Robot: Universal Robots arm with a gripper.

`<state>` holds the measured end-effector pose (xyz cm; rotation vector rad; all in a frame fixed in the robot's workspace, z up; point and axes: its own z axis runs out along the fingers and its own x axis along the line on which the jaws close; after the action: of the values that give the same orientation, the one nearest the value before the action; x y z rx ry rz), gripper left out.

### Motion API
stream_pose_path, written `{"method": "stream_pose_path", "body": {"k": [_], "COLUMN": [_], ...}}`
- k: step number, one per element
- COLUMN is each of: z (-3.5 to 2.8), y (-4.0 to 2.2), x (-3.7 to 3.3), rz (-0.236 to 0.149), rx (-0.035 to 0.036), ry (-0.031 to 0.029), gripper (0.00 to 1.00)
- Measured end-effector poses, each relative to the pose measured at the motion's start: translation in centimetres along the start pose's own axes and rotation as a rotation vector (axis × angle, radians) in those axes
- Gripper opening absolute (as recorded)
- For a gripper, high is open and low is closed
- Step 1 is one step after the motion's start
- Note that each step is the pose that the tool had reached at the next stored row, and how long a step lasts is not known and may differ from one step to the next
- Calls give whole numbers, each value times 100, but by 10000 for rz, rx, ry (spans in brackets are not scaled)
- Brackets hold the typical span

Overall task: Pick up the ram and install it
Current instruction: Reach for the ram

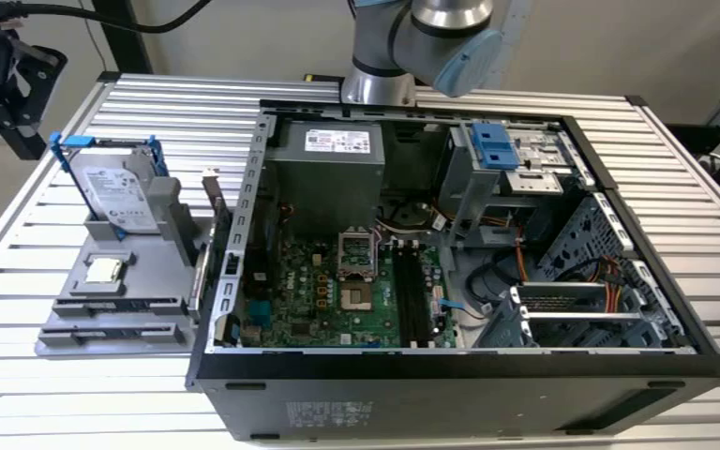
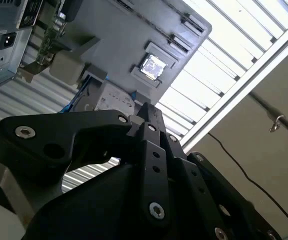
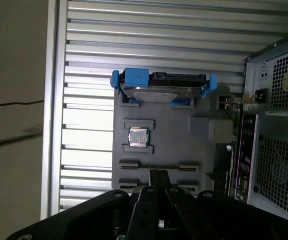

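On the slatted metal table [image 1: 85,394], nearest of all, stands the dark front wall of the open computer case [image 1: 460,389]. Bare slats run free before it and off to the exterior view's left. Just beside the case's left wall sits a grey holder [image 1: 160,291]. Two long slots [image 1: 108,330] cross the holder's near end.

In both wrist views the gripper [image 3: 157,172] [image 2: 147,107] has its black fingers pressed together, with nothing seen between them. In the first wrist view the tips are seen against that slotted end, between the two rows. I cannot tell where the ram lies, whether in the holder's slots or in the black slots [image 1: 401,291] on the green motherboard [image 1: 297,300].

Farther along the holder a small square processor chip [image 1: 106,270] rests in its recess. Beyond it a silver hard drive [image 1: 116,192] in a blue frame stands tilted at the far end. A card with a metal bracket [image 1: 217,220] stands on edge between the holder and the case wall, leaving a narrow gap there.

Inside the case, the motherboard's slots lie open from above, with cables and a drive cage to the exterior view's right. At the far side are the grey power supply [image 1: 329,178] and the arm [image 1: 442,37] rising behind the case.
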<state>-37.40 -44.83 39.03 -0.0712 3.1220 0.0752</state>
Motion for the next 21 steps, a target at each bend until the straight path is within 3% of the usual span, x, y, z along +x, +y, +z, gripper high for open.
{"method": "stream_pose_path", "body": {"k": [21], "z": [4], "y": [-263], "x": [12], "rz": [-3], "rx": [-1], "ry": [-1], "gripper": [0]}}
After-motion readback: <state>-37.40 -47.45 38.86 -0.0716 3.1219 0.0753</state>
